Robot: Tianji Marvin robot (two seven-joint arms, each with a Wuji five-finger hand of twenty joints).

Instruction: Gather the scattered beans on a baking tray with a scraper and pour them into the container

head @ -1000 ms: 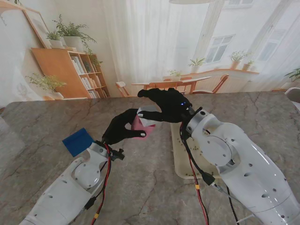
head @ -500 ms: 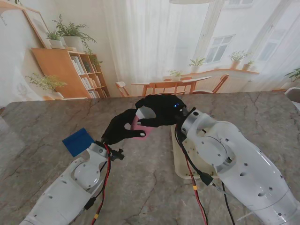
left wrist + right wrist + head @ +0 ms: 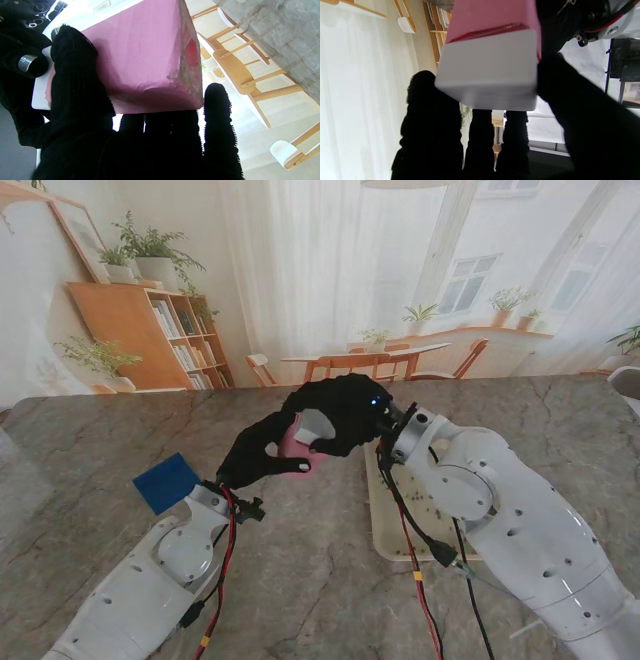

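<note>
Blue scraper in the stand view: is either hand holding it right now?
No. The blue scraper lies on the table to the left, apart from both hands, while the left hand and right hand grip the pink container.

You see the pink container (image 3: 296,442) with its white end (image 3: 315,425) held above the table; the cream baking tray (image 3: 383,525), speckled with beans, lies flat to its right.

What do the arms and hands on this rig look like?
Both arms are glossy white shells with round joint caps. The left hand and right hand wear black knit gloves; a small blue light shows on the right one. Red and black cables run along each arm.
</note>
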